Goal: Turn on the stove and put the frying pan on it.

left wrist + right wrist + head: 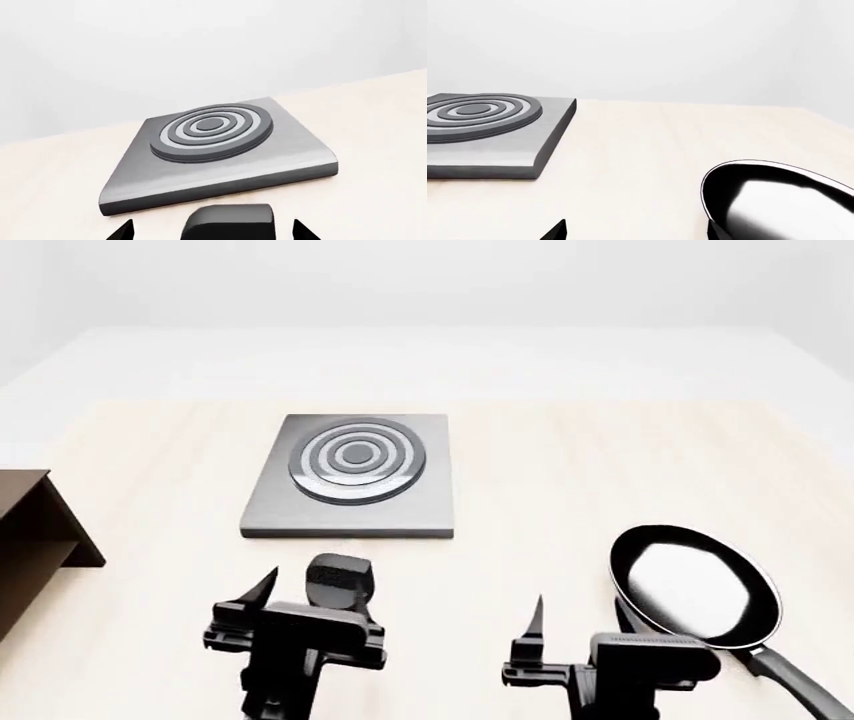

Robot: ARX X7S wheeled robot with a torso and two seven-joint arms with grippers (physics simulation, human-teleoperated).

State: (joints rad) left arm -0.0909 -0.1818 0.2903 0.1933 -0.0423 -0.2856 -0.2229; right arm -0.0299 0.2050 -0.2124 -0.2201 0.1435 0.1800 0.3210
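The stove [354, 475] is a flat dark-grey slab with raised rings, lying on the light wooden table; it also shows in the left wrist view [213, 145] and the right wrist view [487, 135]. Its round black knob [340, 580] sits on the table just in front of it. My left gripper [318, 590] is open, with a fingertip on either side of the knob [230, 222], not closed on it. The frying pan [694, 585] lies at the right, its handle [801, 685] pointing towards the near right. My right gripper [582, 625] is open and empty, one fingertip next to the pan's rim [780, 205].
A brown wooden shelf [34, 530] stands at the table's left edge. The light table top [561, 480] stretches between the stove and the pan, with a pale wall behind its far edge.
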